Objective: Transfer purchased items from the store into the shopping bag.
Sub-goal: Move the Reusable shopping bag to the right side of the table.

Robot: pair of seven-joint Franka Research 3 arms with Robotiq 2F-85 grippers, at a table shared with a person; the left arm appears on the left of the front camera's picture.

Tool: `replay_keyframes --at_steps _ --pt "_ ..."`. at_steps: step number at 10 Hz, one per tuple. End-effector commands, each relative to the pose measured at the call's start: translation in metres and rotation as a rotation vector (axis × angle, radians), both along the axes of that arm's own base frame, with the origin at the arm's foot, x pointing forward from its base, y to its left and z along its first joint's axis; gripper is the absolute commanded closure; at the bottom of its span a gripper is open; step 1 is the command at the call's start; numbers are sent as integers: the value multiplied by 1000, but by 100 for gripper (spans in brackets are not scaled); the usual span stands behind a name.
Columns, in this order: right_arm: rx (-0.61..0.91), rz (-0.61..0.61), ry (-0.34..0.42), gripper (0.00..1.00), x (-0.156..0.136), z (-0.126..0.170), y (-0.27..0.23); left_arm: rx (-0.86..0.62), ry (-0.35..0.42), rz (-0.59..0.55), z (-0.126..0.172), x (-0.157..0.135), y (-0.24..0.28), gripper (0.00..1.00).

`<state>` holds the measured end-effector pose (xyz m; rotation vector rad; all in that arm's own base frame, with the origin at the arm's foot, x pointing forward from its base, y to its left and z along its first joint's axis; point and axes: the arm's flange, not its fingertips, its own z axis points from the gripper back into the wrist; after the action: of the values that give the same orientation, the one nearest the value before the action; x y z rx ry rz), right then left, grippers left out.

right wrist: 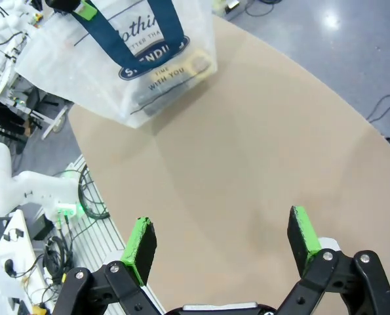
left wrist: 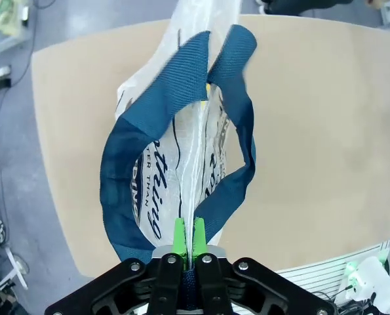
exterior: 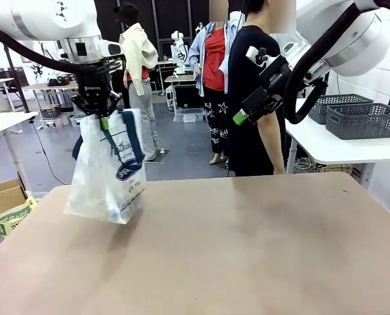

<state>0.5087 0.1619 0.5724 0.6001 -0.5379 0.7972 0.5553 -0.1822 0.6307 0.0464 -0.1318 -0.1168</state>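
1. The table (exterior: 247, 249) stretched bare and tan across the foreground, with the person (exterior: 250, 98) standing beyond its far edge.
2. The shopping bag (exterior: 109, 170) hung near the table's far left corner, its bottom resting on the surface; small items showed dimly through the translucent plastic, too blurred to identify.
3. Two grey baskets (exterior: 362, 118) sat on a white side table at the right, contents not visible.
4. The left gripper (left wrist: 189, 237) had its jaws clamped on the bag's navy strap (left wrist: 181, 79).
5. The right gripper (right wrist: 221, 239) hovered above the table with jaws spread wide, holding nothing.
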Motion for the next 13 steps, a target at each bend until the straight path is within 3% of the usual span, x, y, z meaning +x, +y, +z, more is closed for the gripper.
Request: replay_keyframes --at_steps 1,2,5,7,9,13 --pt "1 10 2 0 -2 -3 -1 47 -28 35 7 5 20 100" --pt "1 10 2 0 -2 -3 -1 44 -35 37 4 -1 33 100" --pt "1 10 2 0 -2 -3 -1 65 -155 59 -10 -24 93 100" --pt "1 10 2 0 -2 -3 -1 61 -198 135 -18 -46 133 100" --pt "1 10 2 0 -2 -3 -1 43 -198 129 -29 -64 160 100" --pt "1 10 2 0 -2 -3 -1 -47 -225 125 -84 -74 174 100"
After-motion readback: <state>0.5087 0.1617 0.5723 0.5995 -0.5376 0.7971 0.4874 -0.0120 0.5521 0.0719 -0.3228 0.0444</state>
